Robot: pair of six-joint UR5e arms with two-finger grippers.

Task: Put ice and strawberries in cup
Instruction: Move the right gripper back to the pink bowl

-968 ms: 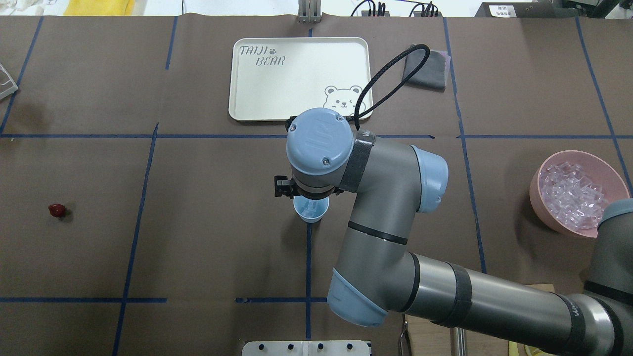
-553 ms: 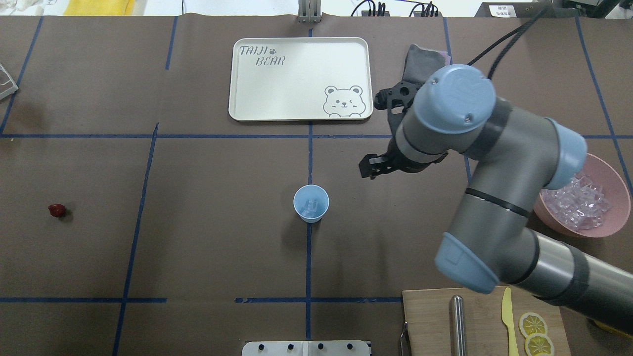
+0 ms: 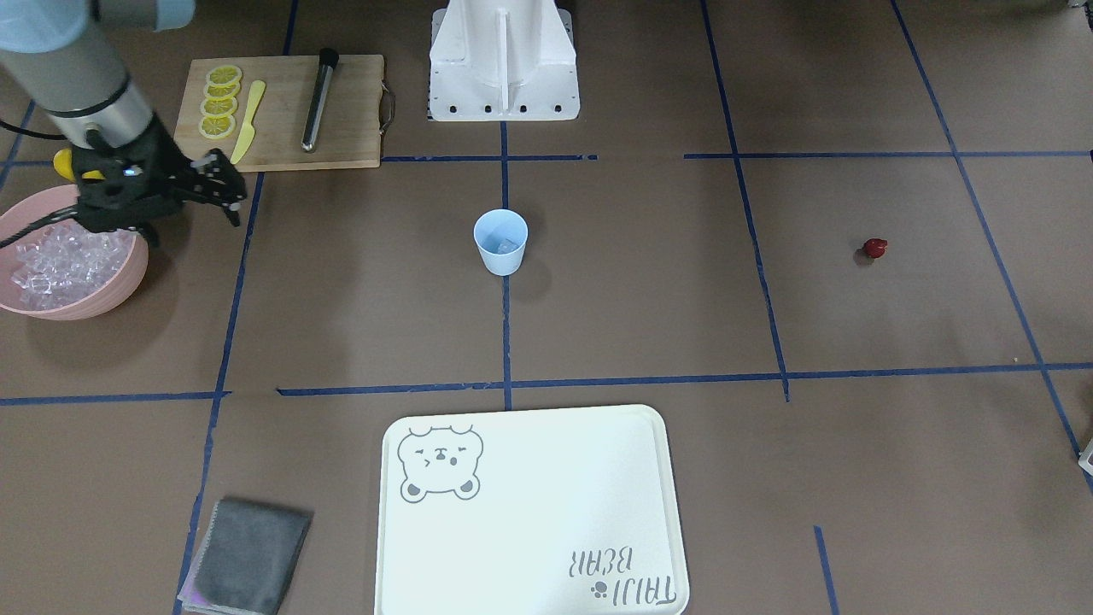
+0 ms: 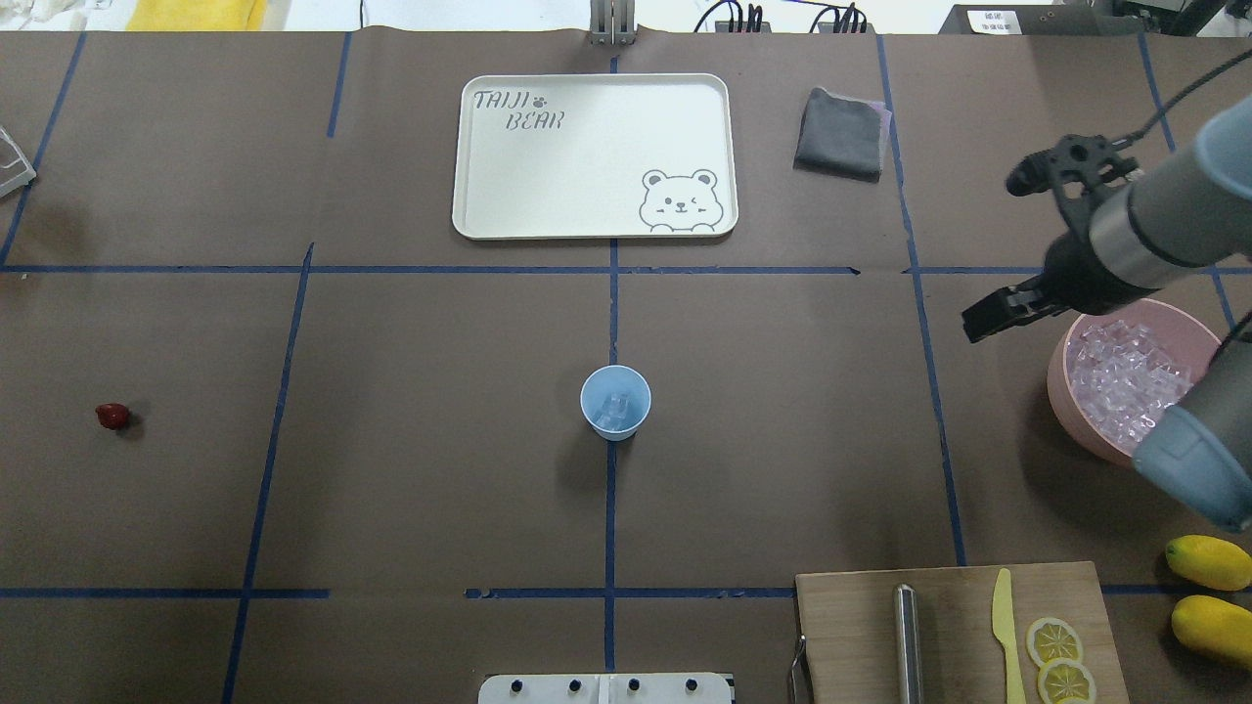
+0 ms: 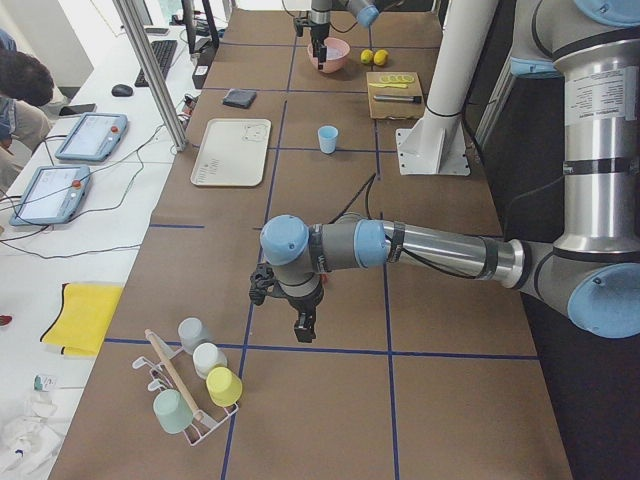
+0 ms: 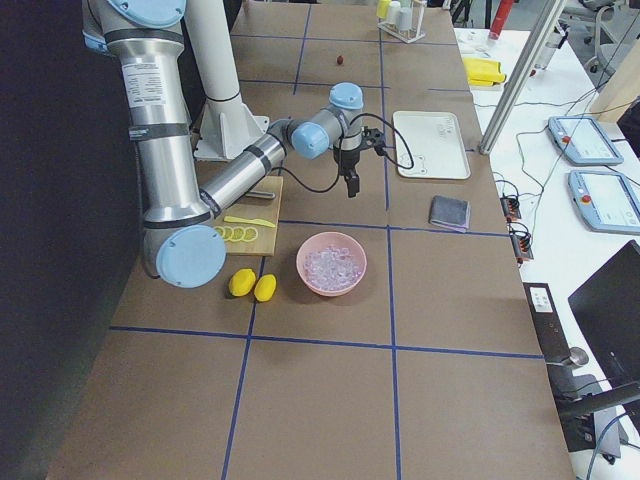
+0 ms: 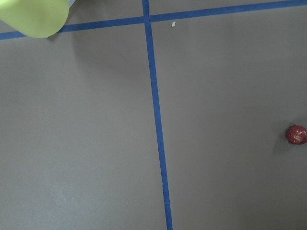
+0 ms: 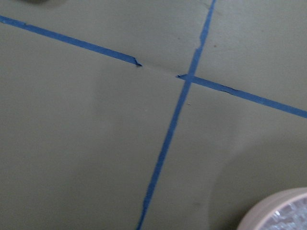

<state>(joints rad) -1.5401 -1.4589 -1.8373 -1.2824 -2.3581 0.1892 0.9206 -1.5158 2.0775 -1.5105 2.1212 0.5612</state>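
The pale blue cup (image 4: pixel 615 401) stands upright at the table's middle with an ice cube (image 4: pixel 614 406) in it; it also shows in the front view (image 3: pixel 500 241). More ice (image 4: pixel 1125 376) fills the pink bowl (image 4: pixel 1061 376) at the right. The dark red strawberry (image 4: pixel 113 416) lies far left on the table, and at the right edge of the left wrist view (image 7: pixel 296 134). My right gripper (image 4: pixel 983 318) hangs open and empty beside the bowl's far-left rim. My left gripper (image 5: pixel 300 325) shows only in the left side view, above the table near the strawberry; it is open and empty.
A white bear tray (image 4: pixel 594 156) and a grey cloth (image 4: pixel 838 147) lie at the back. A cutting board (image 4: pixel 851 626) with a metal rod, a yellow knife and lemon slices is at the front right, with two lemons (image 4: pixel 1208 562) beside it. A cup rack (image 5: pixel 190 390) stands far left.
My right arm has swung from over the cup to the right, to the pink bowl. The cup now stands uncovered with an ice cube in it.
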